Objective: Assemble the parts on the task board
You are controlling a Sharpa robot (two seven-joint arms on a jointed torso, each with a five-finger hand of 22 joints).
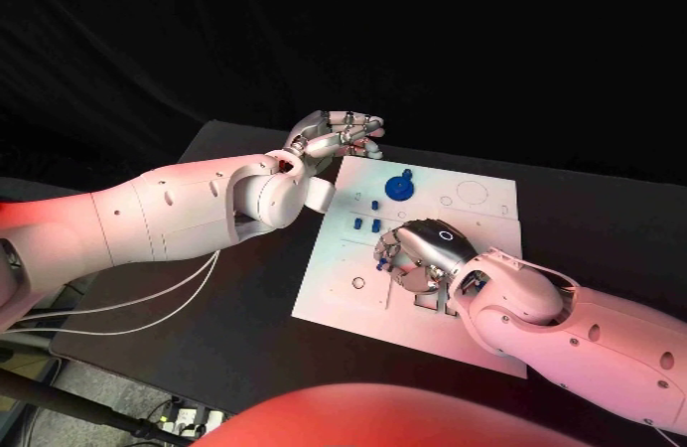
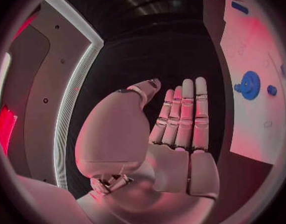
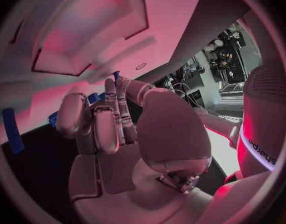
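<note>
- One white task board [image 1: 486, 204], flat rectangular plate mid-table, long axis running away from the robot.
- Blue gear-shaped part [image 1: 399, 185] lies near its far edge; small blue pegs [image 1: 366, 224] just beside.
- Left hand [image 1: 336, 131] off the far corner, fingers straight, pressed together, holding nothing.
- Right hand [image 1: 425, 253] over the board's near half, fingers curled down; grasp unclear.

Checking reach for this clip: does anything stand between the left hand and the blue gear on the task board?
Nothing visible does. The left hand hovers open at the task board's far corner, and only bare board lies between it and the blue gear.
</note>
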